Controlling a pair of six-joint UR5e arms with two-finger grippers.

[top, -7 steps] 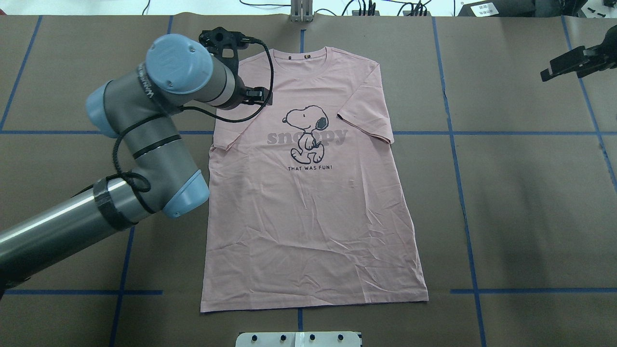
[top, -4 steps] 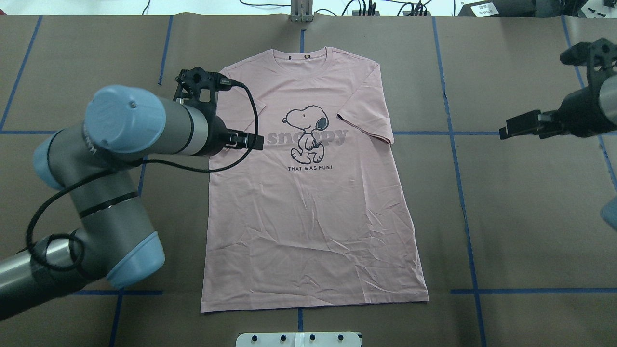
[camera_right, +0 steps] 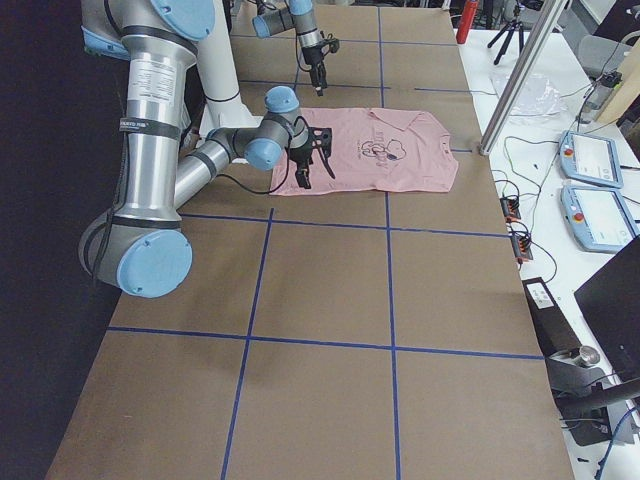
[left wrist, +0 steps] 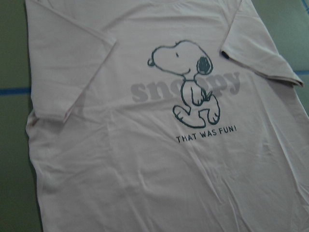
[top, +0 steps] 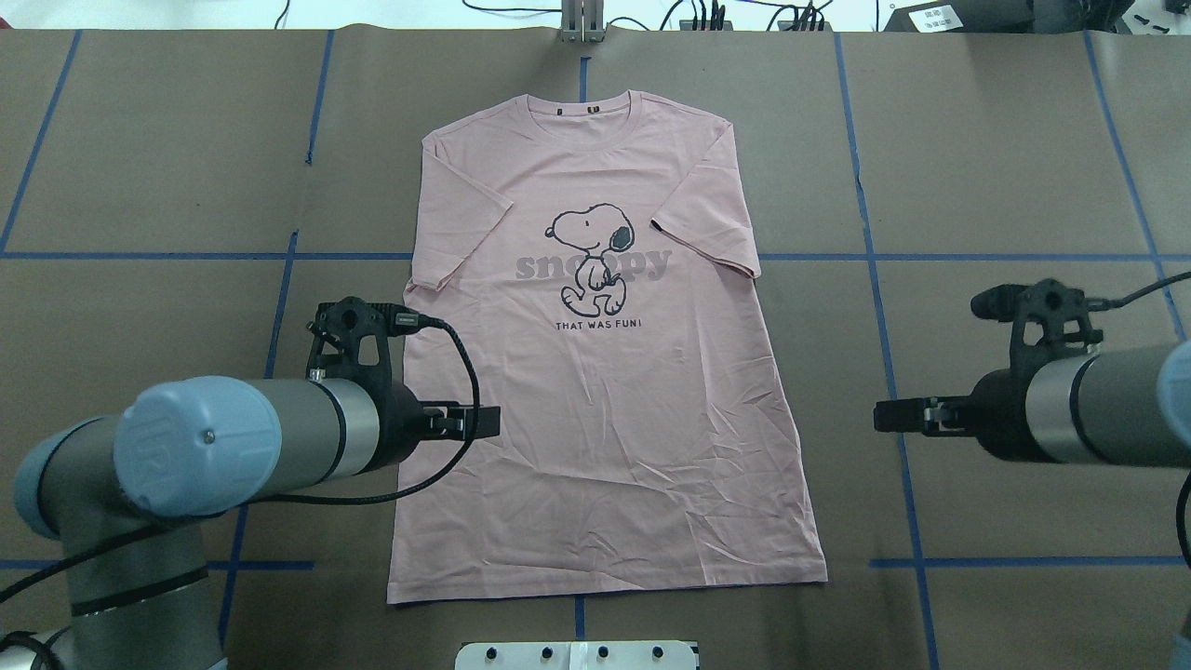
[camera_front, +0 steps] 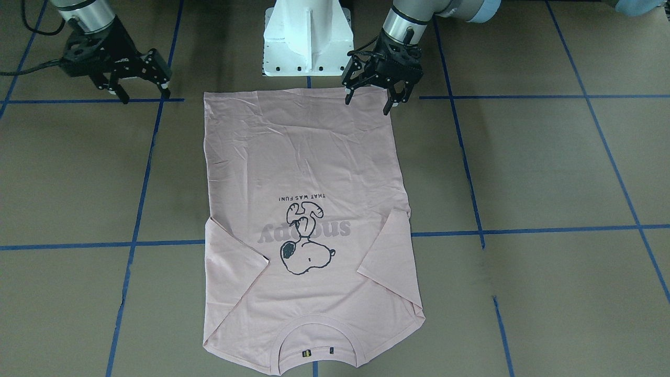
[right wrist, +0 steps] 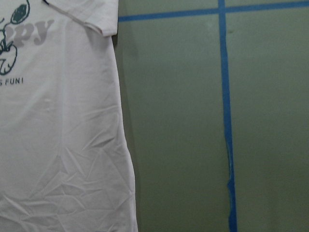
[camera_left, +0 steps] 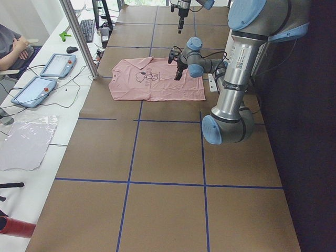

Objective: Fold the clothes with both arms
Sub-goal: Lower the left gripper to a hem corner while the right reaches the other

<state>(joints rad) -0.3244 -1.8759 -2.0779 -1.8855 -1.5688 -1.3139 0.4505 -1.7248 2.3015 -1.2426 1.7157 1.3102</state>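
The pale pink T-shirt (top: 605, 447) lies flat and print up on the brown table, collar at the far side, both sleeves folded inward over the front; it also shows in the front view (camera_front: 309, 157) and both wrist views (left wrist: 145, 169) (right wrist: 58, 145). My left gripper (camera_front: 367, 104) is open and empty, hovering over the shirt's left side near the hem; overhead it (top: 479, 421) stands over the left edge. My right gripper (camera_front: 146, 97) is open and empty, off the shirt to its right, over bare table (top: 891, 416).
The white pedestal base (camera_front: 309, 42) stands at the near edge just behind the hem. Blue tape lines (top: 875, 256) cross the brown table cover. Tablets and cables (camera_left: 55, 65) lie on a white bench beyond the far edge.
Both arms have pulled back toward the near edge. The left gripper moved from the left sleeve down along the shirt's left side. The right gripper came in from the far right toward the shirt.
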